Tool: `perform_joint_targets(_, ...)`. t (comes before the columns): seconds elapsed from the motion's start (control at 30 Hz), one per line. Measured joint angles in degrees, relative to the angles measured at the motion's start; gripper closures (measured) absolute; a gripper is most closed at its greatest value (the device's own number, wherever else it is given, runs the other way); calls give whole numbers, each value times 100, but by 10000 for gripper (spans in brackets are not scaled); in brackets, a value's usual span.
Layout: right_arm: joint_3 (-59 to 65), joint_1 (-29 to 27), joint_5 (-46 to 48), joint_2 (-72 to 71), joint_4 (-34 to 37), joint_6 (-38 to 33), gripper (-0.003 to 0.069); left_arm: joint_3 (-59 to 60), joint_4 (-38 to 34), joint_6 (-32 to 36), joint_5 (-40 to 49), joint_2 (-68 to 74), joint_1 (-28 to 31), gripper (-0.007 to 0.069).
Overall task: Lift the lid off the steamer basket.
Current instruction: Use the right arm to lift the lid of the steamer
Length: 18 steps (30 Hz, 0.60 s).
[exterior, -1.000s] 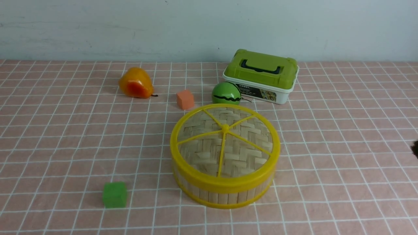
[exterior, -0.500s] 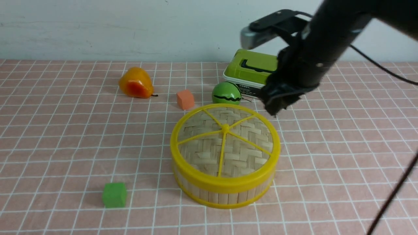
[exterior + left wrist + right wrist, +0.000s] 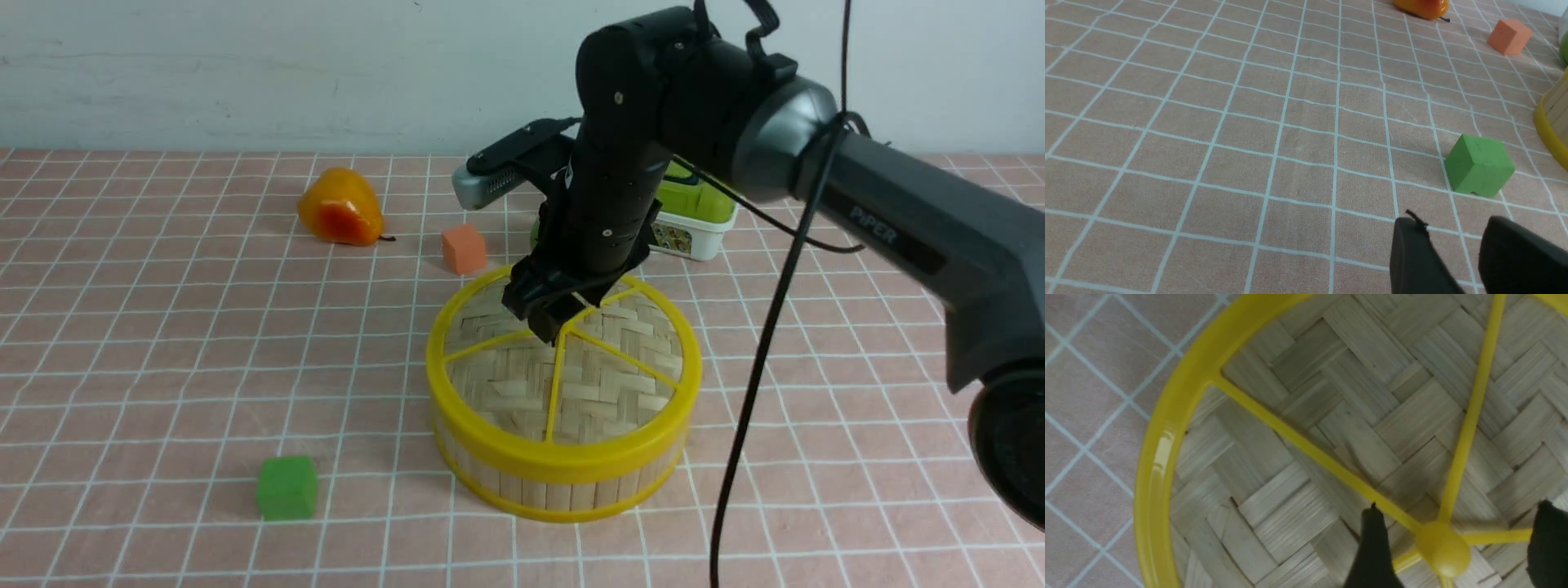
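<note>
Hovering above the one lid (image 3: pixel 604 384), your right claw (image 3: pixel 549 320) gapes either side of its knob (image 3: pixel 1443 549), holding nothing; that lid sits on the one steamer basket (image 3: pixel 563 488), central on the bench (image 3: pixel 163 367). Left claw (image 3: pixel 1449 230): slightly parted, empty.

A pale blue-grey wall (image 3: pixel 245 73) stands at twelve o'clock, and a pink cloth (image 3: pixel 163 367) gridded with white lines spreads toward six o'clock.

Left claw (image 3: pixel 1453 237) is hanging over the pink checked tabletop (image 3: pixel 1208 122), dark fingers (image 3: pixel 1412 257) sitting apart. Green cube (image 3: pixel 1479 170) is lying just beyond them. Steamer basket (image 3: pixel 1551 126) is poking in, only wall and bottom rim showing. Orange cube (image 3: pixel 1509 36) and an orange-yellow fruit (image 3: pixel 1421 5), perhaps a pear, are sitting farther off.
</note>
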Motion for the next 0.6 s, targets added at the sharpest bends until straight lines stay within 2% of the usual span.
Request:
perform_joint_targets(0.13,-18,0,0,68,33,0,300,0,0,0,0,0,0,385)
perform_joint_targets(0.23,-36,0,24,70,52,0,438,0,0,0,0,0,0,385)
perform_joint_targets(0.27,-36,0,24,70,57,0,449,0,0,0,0,0,0,385)
perform_joint_targets(0.3,-54,0,14,70,65,0,533,0,0,0,0,0,0,385)
perform_joint_targets(0.33,-55,0,8,63,65,14,579,0,0,0,0,0,0,385)
perform_joint_targets(0.5,-18,0,27,-182,70,21,582,0,0,0,0,0,0,385)
perform_joint_targets(0.6,-6,-77,33,-843,47,21,582,0,0,0,0,0,0,385)
